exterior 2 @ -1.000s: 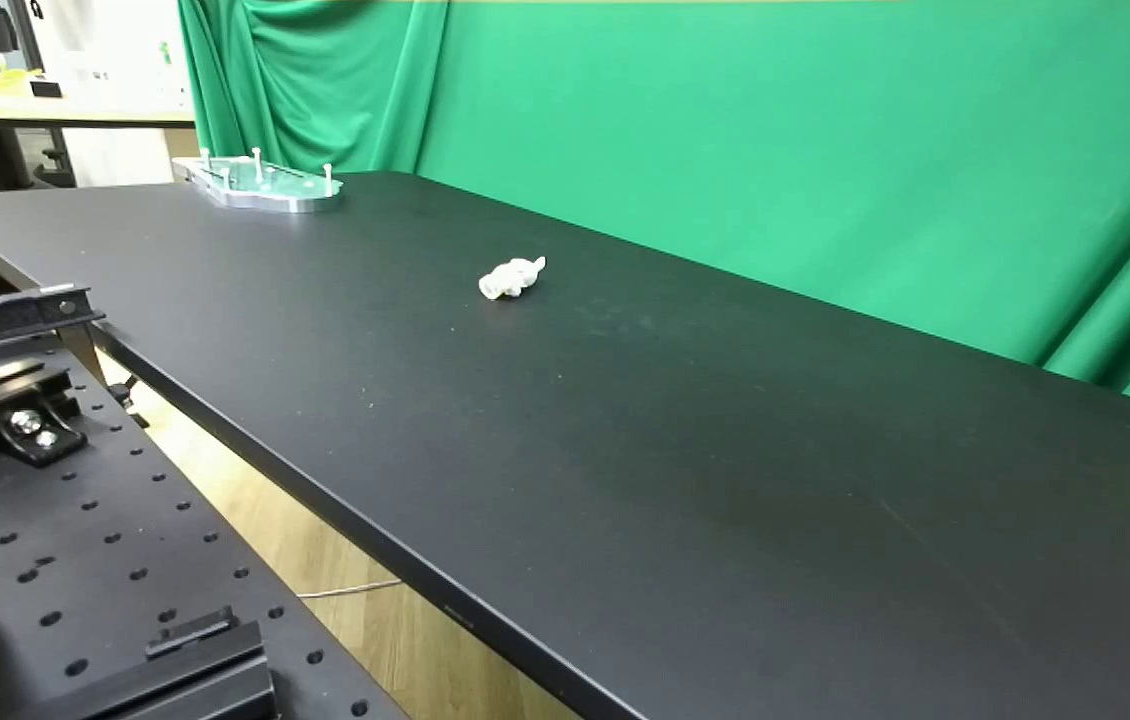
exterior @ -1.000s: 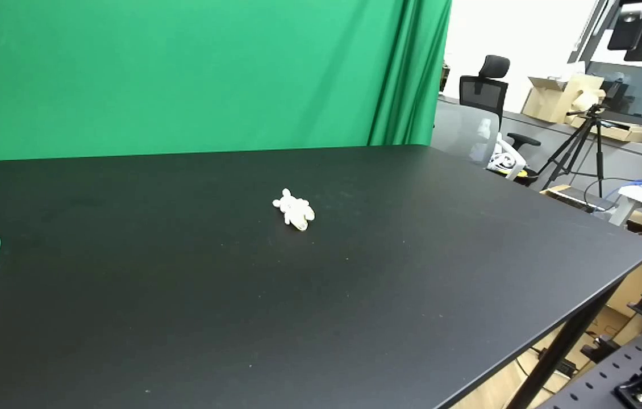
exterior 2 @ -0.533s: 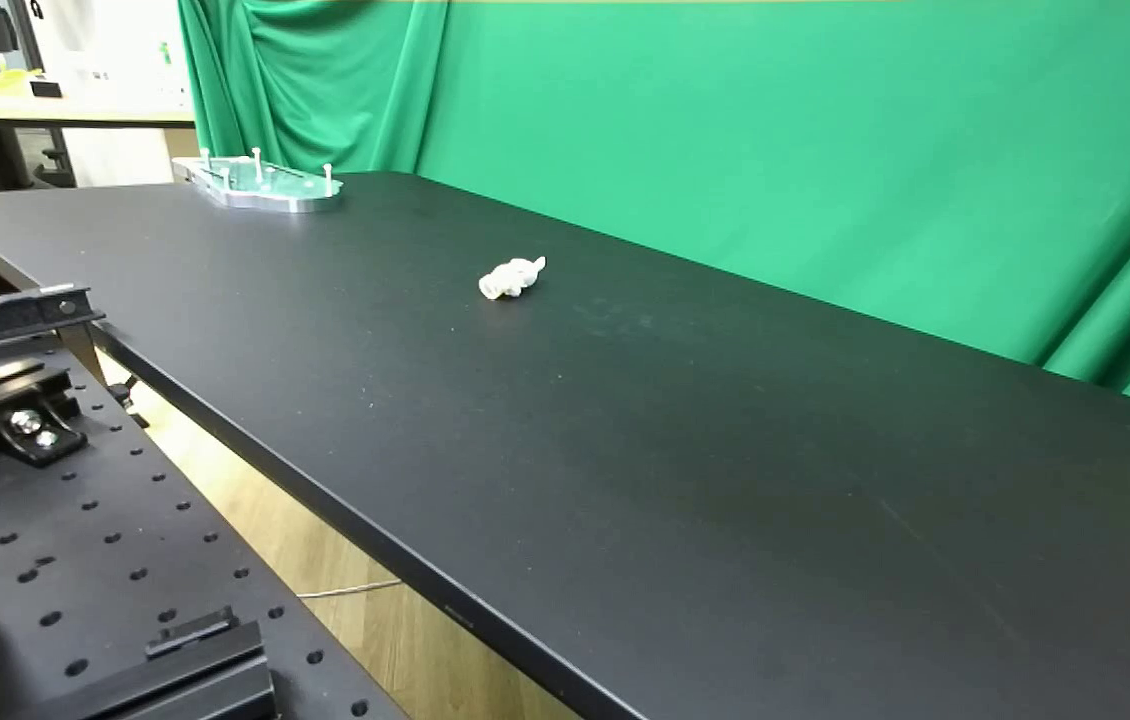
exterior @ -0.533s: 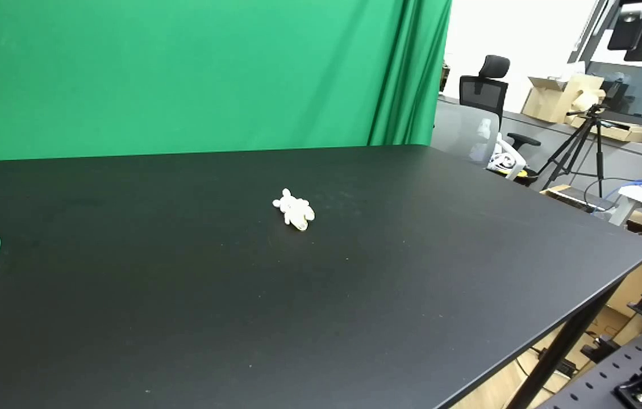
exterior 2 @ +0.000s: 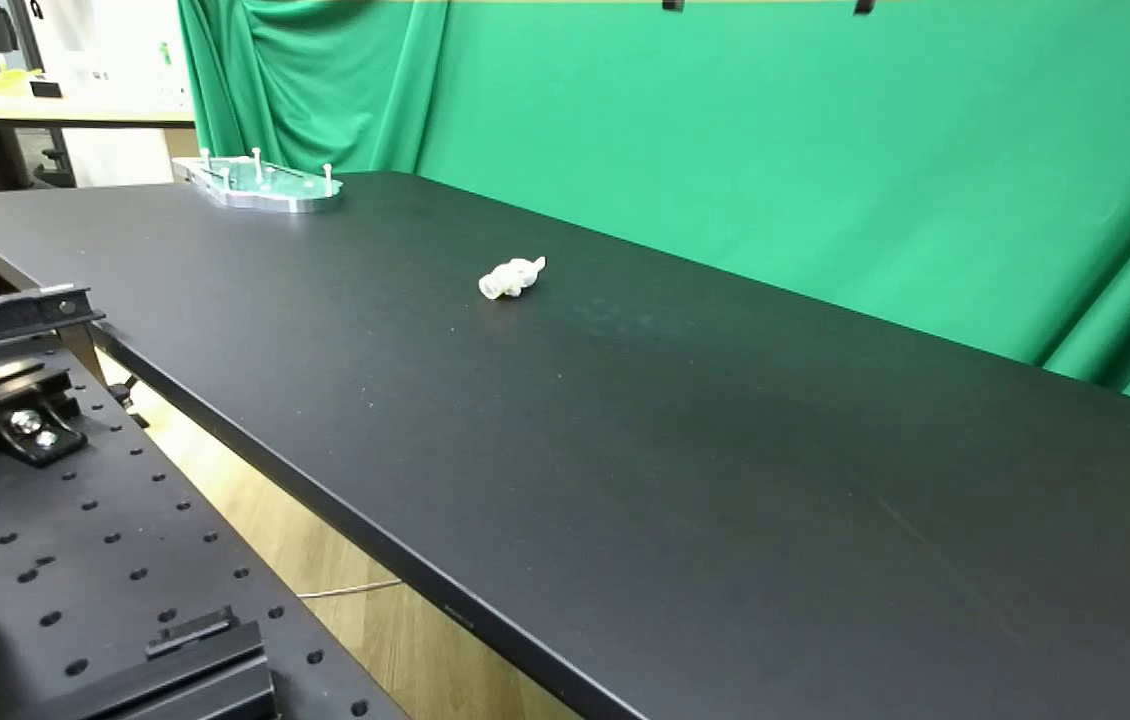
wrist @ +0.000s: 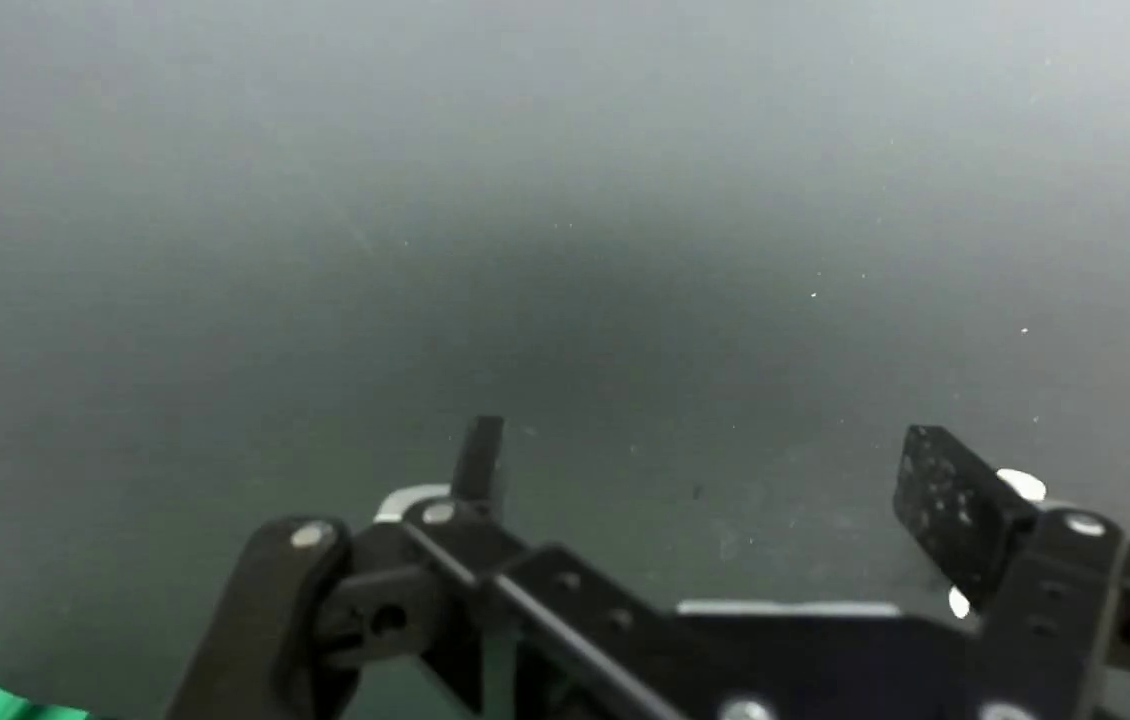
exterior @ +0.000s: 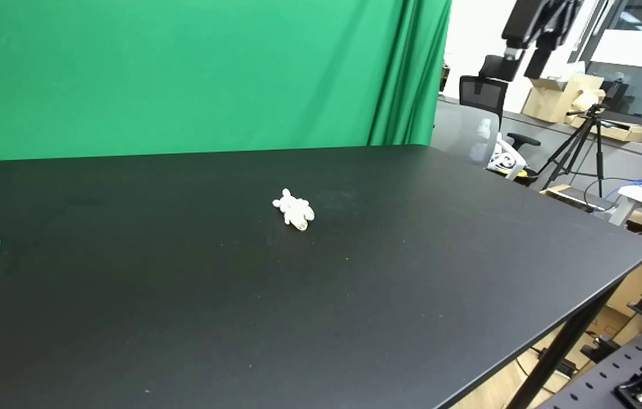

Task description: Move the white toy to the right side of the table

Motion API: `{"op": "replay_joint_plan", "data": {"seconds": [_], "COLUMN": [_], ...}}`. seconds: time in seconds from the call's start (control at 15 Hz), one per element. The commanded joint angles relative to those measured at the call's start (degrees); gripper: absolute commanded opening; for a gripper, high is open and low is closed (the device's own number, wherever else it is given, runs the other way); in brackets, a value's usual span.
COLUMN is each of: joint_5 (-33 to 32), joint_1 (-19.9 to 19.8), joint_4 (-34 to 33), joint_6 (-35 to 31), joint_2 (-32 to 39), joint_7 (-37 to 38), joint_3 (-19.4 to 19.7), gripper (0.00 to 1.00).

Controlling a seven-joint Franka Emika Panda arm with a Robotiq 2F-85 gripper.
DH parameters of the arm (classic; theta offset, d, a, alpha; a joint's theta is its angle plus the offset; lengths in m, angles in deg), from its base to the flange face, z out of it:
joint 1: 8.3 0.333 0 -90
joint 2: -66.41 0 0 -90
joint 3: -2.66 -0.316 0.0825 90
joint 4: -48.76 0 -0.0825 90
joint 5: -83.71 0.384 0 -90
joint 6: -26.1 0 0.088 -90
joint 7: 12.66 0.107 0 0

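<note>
Plainly, my gripper [wrist: 703,452] is hovering, jaws standing apart.
Mid-frame, the white toy figure [exterior: 294,211] is lying, likely light, perhaps stiff; I'm favouring its torso.

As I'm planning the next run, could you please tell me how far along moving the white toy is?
Done: seemingly nothing; the white toy lies on the table, in from its edges. In hand: nothing; the end effector hangs open above the table, apart from the toy. Remaining: gripping the toy, carrying it to the right side and letting go.
</note>
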Motion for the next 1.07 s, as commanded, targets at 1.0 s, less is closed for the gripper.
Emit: {"op": "replay_joint_plan", "data": {"seconds": [1.0], "joint_5": [8.2], "joint_1": [6.8], "joint_4": [-16.2], "joint_6": [-21.5], "joint_2": [40.8], "joint_7": [20.6], "joint_3": [-16.1], "gripper": [1.0]}}
